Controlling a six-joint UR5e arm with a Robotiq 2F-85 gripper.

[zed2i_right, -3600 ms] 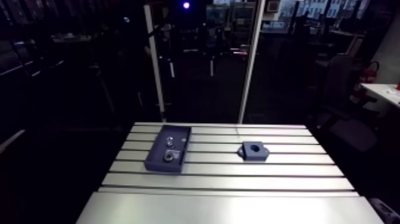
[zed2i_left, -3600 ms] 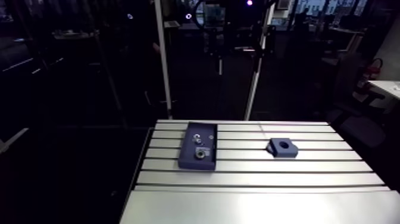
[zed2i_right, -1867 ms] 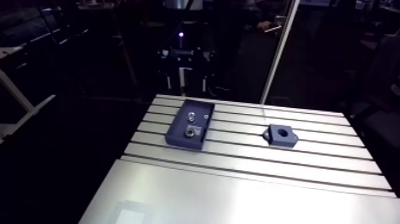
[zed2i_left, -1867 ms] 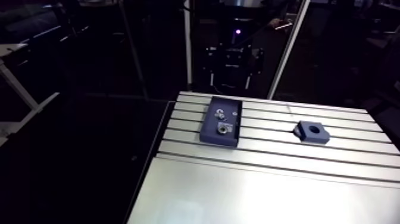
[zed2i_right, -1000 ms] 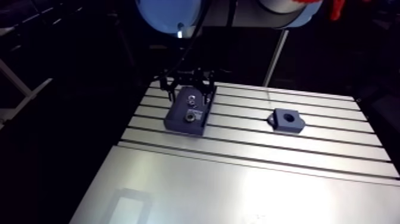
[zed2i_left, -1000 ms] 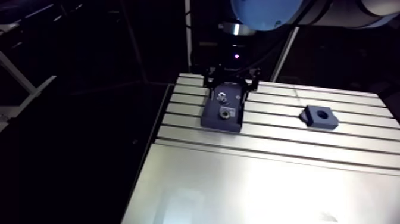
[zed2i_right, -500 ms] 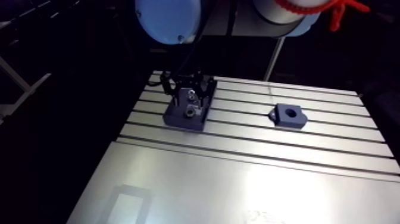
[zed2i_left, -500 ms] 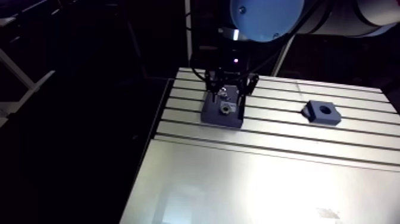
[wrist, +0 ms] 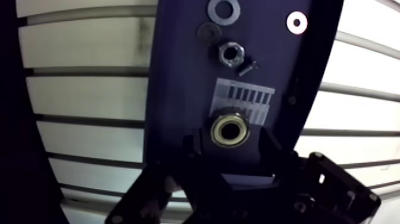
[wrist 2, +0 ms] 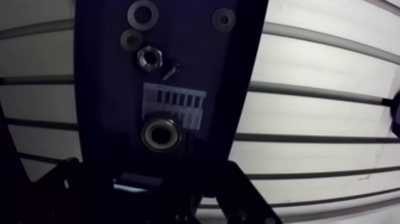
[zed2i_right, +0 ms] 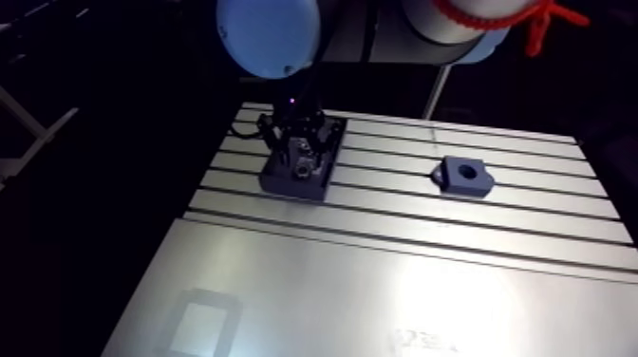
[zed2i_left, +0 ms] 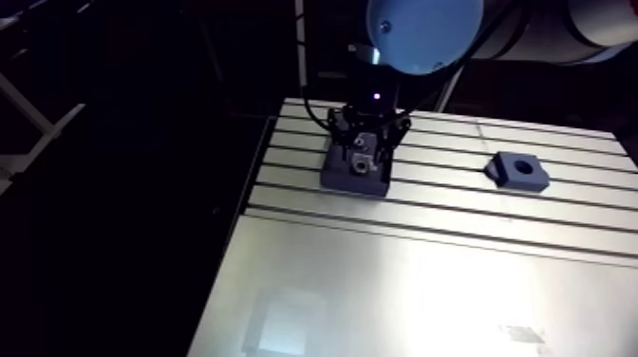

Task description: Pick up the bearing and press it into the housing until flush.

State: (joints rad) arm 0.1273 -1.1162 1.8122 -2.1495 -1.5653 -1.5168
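— Where is the bearing [wrist: 230, 131] at this moment?

— I see it lying flat on the floor of the dark blue tray [wrist: 178, 89], at the edge of a pale label [wrist: 244, 98] with printed bars. In the wrist view it sits between the two tips of the gripper [wrist: 231, 144].

— Does the gripper hold it?

— No. The fingers [wrist: 199, 149] stand apart, one at each side of the bearing, and I see a small gap at both sides. So the gripper is open and low over the tray.

— What else is in the tray?

— Ahead of the bearing, past the label, there is a nut [wrist: 230, 54] with a small dark screw [wrist: 247, 67] just beside it, and further ahead some washers [wrist: 224, 8].

— And the housing [zed2i_left: 517, 171]?

— It rests on the slotted bench [zed2i_left: 427, 285], well apart from the tray, with its round hole facing up.
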